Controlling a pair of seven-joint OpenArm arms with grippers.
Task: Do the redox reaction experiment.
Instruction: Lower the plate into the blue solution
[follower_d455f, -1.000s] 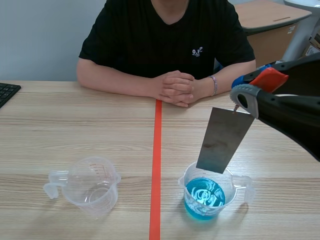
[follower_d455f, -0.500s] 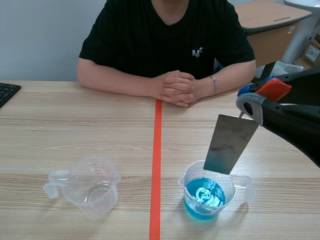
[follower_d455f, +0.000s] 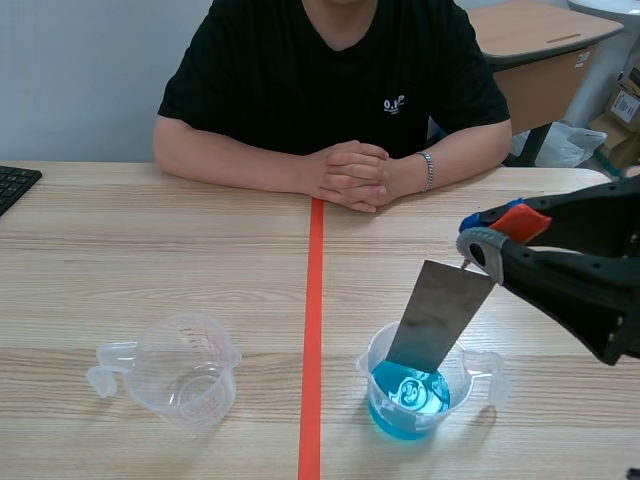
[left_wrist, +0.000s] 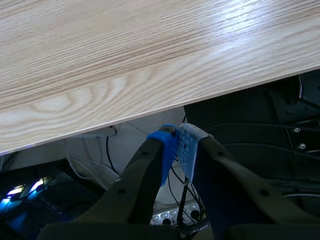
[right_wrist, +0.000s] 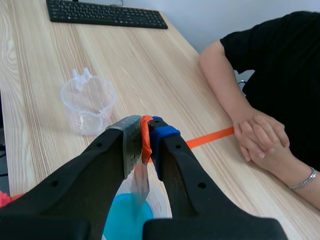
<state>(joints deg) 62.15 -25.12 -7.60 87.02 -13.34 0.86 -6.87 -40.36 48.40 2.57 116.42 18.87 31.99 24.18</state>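
Metal plate pinched by right gripper at right of frame, lower end inside beaker of blue liquid, left gripper fingers pressed together.

Right arm comes in from the right and reaches nearly level toward the middle. Right gripper has its 2 fingers clamped on the top edge of the metal plate. Left gripper sits below the table edge, its 2 pads pressed together with nothing between them.
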